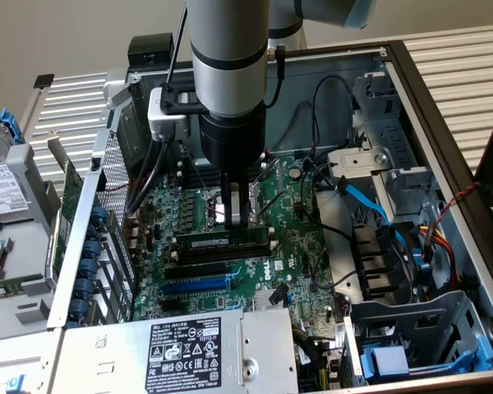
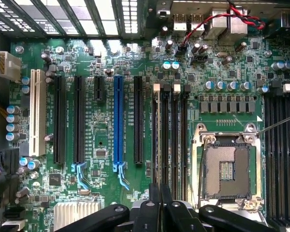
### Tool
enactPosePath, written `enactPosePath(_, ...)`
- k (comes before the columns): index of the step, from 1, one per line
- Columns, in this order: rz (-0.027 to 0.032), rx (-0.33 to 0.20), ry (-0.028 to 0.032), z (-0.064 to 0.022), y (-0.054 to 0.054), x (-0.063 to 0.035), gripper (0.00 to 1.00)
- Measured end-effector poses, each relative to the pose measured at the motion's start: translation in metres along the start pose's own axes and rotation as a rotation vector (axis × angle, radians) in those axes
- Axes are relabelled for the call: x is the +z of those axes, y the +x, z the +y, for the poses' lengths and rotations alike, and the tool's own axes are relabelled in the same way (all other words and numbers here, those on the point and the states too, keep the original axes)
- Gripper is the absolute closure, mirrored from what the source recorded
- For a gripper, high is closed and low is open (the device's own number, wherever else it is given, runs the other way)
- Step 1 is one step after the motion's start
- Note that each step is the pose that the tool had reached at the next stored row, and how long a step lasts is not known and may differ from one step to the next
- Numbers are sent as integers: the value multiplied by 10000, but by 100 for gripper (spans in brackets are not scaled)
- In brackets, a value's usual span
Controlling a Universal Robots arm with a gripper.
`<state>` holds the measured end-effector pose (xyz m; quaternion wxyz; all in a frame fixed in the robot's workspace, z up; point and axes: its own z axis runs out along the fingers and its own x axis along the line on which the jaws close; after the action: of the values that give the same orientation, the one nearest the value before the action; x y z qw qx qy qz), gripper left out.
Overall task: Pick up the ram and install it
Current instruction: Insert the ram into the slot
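The ram (image 1: pixel 218 243), a long thin green stick with a white label, stands on edge in the black memory slot nearest the expansion slots on the motherboard (image 1: pixel 300 246). My gripper (image 1: pixel 237 225) hangs straight down over its middle-right part, fingers pressed together with nothing between them. The tips sit at or just above the stick's top edge; contact is unclear. In the wrist view the shut gripper (image 2: pixel 160 186) points along the row of black memory slots (image 2: pixel 171 140), beside the CPU socket (image 2: pixel 227 169). I cannot pick out the stick's edge there.
The open computer case holds a power supply (image 1: pixel 197 349) in front. On the exterior view's right are a drive cage (image 1: pixel 419 336) and blue cables (image 1: pixel 370 205). A green expansion card (image 1: pixel 66 205) stands outside on the left. The blue slot (image 2: pixel 118 121) lies near the memory slots.
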<state>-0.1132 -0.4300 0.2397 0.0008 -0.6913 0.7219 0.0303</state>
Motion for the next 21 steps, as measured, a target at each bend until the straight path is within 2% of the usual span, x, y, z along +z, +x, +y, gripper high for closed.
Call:
enactPosePath(13,0,-23,0,-1,0,17,88)
enactPosePath(21,-20,-24,-2,-1,2,44,88)
